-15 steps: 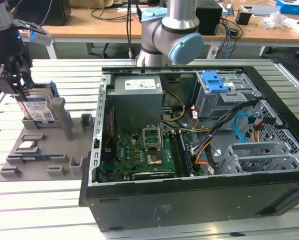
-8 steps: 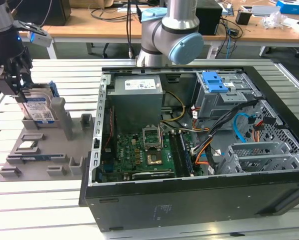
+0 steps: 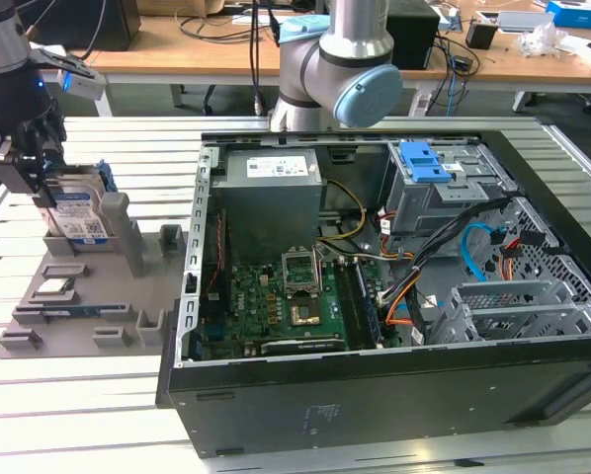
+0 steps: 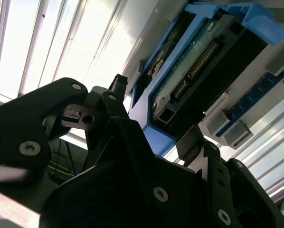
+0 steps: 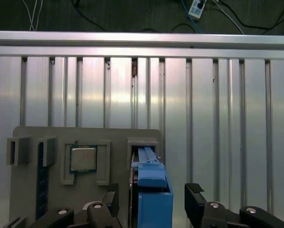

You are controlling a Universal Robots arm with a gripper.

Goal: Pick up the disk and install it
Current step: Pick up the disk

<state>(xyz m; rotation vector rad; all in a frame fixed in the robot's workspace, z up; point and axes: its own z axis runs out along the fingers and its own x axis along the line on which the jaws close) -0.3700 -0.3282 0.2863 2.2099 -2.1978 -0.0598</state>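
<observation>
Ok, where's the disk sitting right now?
At the exterior view's left, the disk stands on edge in the grey holder tray, beside the open computer case, with the open gripper straddling it.

seemingly plastic-framed disk (image 5: 154, 192), brushed metal table (image 5: 227, 118)

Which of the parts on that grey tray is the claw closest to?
The disk, standing on edge in its blue frame: the open gripper straddles it. The chip lies flat, off to one side.
</observation>
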